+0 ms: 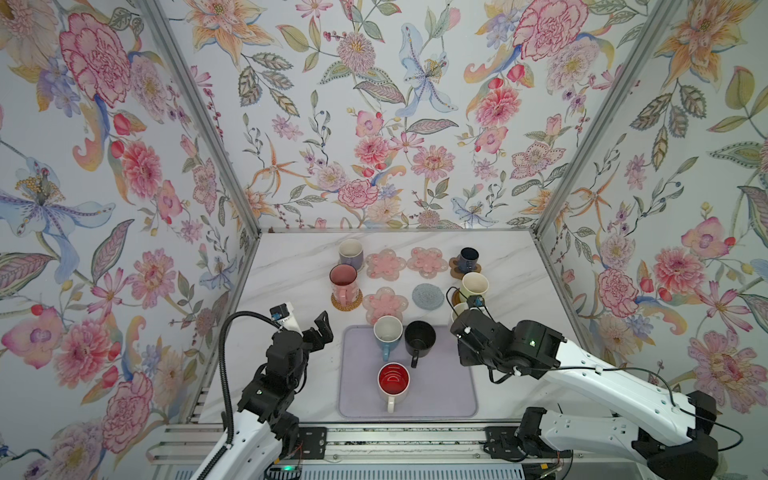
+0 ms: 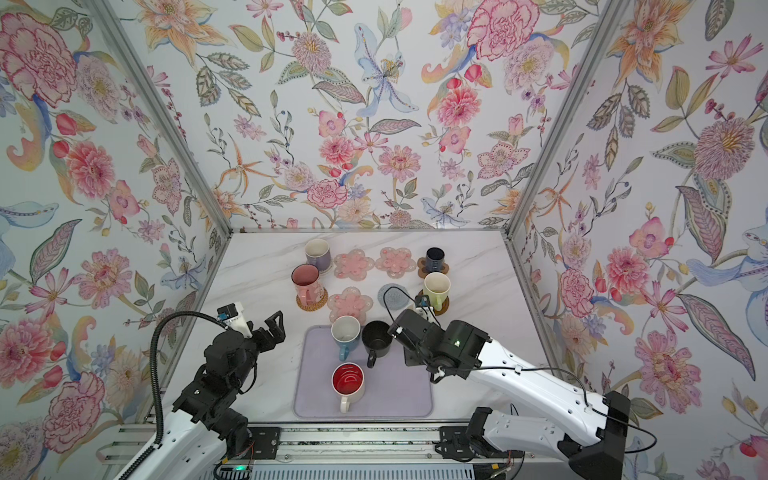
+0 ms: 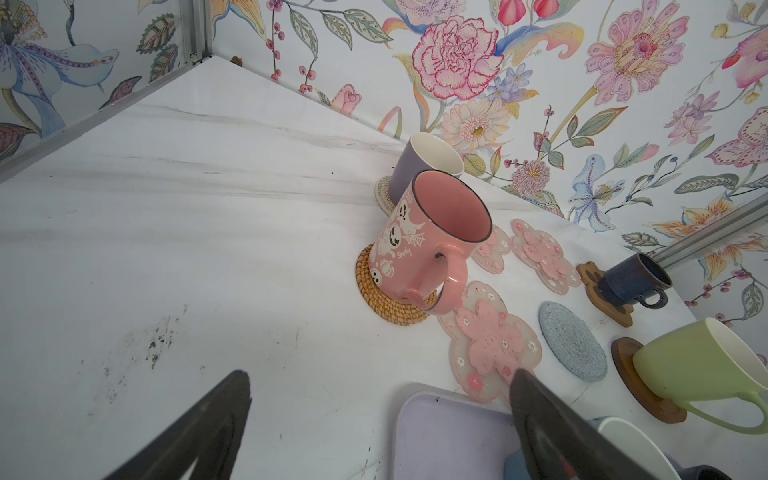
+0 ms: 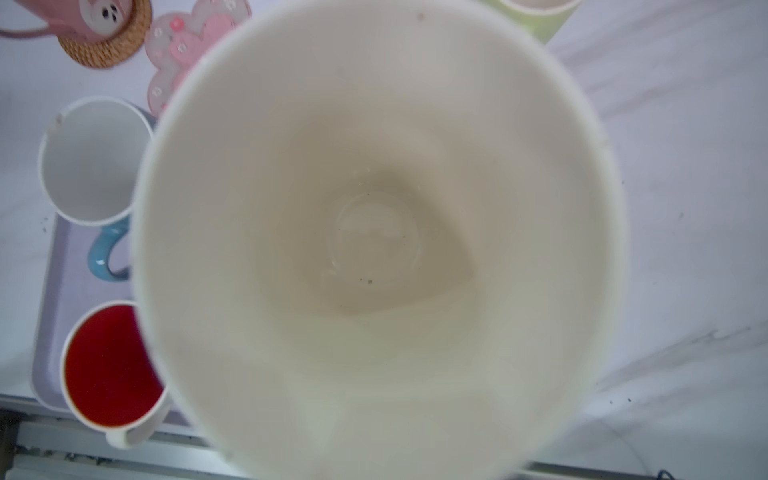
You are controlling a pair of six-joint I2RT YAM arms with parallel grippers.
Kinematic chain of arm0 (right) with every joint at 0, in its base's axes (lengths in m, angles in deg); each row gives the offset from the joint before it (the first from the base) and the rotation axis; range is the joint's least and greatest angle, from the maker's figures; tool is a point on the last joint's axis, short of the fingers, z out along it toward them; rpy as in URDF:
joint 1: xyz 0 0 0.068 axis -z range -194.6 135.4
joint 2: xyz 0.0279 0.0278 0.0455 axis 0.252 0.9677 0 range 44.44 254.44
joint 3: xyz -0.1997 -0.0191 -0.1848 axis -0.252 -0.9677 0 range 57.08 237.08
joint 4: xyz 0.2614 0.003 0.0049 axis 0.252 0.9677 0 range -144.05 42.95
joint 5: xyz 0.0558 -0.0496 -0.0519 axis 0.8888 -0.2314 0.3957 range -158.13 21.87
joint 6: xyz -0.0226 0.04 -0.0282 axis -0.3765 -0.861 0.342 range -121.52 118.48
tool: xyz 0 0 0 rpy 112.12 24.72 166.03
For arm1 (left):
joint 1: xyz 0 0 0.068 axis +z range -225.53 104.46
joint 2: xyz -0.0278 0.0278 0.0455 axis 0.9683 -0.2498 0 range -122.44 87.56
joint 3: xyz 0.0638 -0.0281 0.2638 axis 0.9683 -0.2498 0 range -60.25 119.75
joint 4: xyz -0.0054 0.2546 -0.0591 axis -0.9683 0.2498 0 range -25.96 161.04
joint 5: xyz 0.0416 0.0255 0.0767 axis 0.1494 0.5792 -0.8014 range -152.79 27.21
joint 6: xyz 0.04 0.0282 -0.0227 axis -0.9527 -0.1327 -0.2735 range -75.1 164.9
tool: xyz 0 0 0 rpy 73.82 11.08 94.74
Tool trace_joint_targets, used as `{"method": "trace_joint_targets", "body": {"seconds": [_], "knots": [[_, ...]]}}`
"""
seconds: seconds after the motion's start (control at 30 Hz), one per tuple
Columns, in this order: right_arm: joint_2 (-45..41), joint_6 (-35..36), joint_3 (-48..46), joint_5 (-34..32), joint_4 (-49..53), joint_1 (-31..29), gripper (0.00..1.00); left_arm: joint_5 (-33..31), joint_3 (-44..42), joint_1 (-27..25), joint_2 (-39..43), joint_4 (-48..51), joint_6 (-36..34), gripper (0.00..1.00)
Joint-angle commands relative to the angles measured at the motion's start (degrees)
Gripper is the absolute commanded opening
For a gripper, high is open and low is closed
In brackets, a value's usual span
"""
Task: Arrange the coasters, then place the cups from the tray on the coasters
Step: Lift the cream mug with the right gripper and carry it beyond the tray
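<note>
The lavender tray (image 1: 361,399) holds a blue cup (image 1: 387,332), a black cup (image 1: 419,337) and a white cup with red inside (image 1: 393,380). My right gripper is shut on a cream cup (image 4: 374,228), which fills the right wrist view; its fingers are hidden. In a top view that cup (image 1: 458,311) peeks out beyond the right wrist, past the tray's far right corner. Three pink flower coasters (image 1: 385,264) (image 1: 427,262) (image 1: 385,304) and a grey knitted coaster (image 1: 428,296) lie bare. My left gripper (image 1: 322,328) (image 3: 380,374) hangs open and empty by the tray's far left corner.
A lavender cup (image 1: 351,253), a pink cup (image 1: 343,282) on a rattan coaster, a navy cup (image 1: 468,258) on a paw coaster and a light green cup (image 1: 474,286) on a wooden disc stand behind the tray. Floral walls enclose the marble table (image 1: 291,266).
</note>
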Motion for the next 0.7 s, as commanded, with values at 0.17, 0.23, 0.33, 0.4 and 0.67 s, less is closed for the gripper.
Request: {"method": "trace_joint_targets", "body": {"seconds": [0.17, 0.23, 0.33, 0.4, 0.67], "knots": [[13.02, 18.57, 9.41, 3.19, -16.11, 12.11, 0.00, -1.38, 0.77, 0.74, 1.98, 5.64, -0.70, 0.99], [16.32, 20.78, 12.19, 4.88, -17.88, 14.74, 0.00, -1.33, 0.75, 0.75, 2.48, 5.98, -0.60, 0.99], [21.86, 23.55, 16.25, 7.76, -19.97, 17.54, 0.00, -1.65, 0.76, 0.73, 2.97, 6.60, -0.21, 0.99], [25.64, 24.96, 18.87, 8.98, -20.49, 19.24, 0.00, -1.81, 1.06, 0.71, 3.20, 6.93, -0.11, 0.99], [38.41, 29.50, 30.15, 13.23, -21.01, 25.51, 0.00, -1.91, 2.04, 0.66, 3.20, 9.04, 0.11, 0.99]]}}
